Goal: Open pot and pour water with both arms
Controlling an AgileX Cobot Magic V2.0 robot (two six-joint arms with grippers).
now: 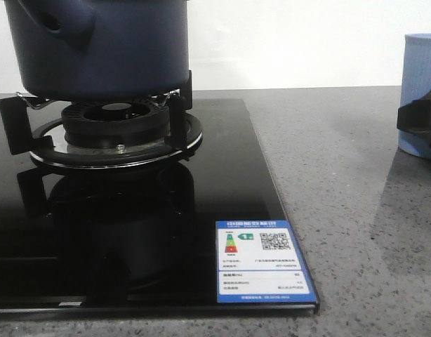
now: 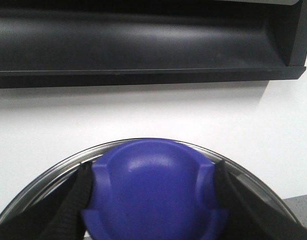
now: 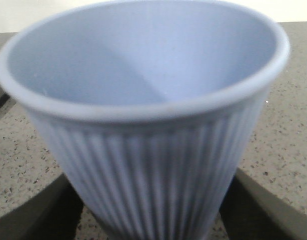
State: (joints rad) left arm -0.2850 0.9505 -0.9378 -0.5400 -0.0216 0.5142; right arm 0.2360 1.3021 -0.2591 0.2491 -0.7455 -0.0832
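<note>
Left gripper (image 2: 153, 200): fingers pressed vs. both sides of blue lid knob (image 2: 153, 192), pinching it. Right gripper (image 3: 151, 215): fingers clamped on ribbed pale blue cup (image 3: 143, 125), right edge of front view. Pot (image 1: 96, 45): on burner (image 1: 114, 126), upper left of front view.

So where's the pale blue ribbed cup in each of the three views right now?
Front view: pale blue ribbed cup at the far right edge, on the grey countertop, a dark gripper finger across it.
Left wrist view: not in it.
Right wrist view: cup fills the picture.
Shared landmark: the speckled countertop shows in front and right wrist views.
</note>
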